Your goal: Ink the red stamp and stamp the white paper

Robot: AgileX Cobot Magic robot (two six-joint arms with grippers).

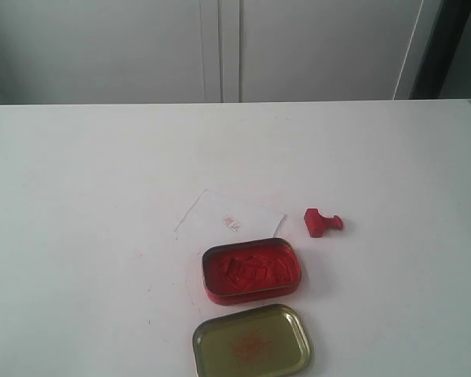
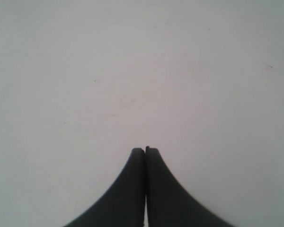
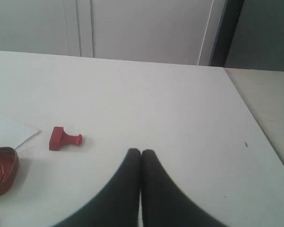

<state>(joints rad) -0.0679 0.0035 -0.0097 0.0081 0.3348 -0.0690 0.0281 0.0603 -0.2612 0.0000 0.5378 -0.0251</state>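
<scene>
Both grippers empty. Left gripper: jaws pressed together, no gap, nothing between, over bare desk. Right gripper: same, jaws closed tight on nothing, over the desk toward its right edge. Neither in the ext. view.

Red stamp: tipped on its side on the desk, approx. mid-depth, slightly toward the right edge from centre, knob pointing at that edge, touching nothing. In right wrist view, well apart from the gripper.

White paper: flat on the desk, near the stamp on its left-edge side, turned at an angle, w/ a small faint red print near its middle.

Open tin of red ink paste: against the paper's side facing the ext. camera; touching or overlapping, can't tell which.

Gold lid: inside up, red smear in it, just beside the tin, closer again to the camera-side edge.
</scene>
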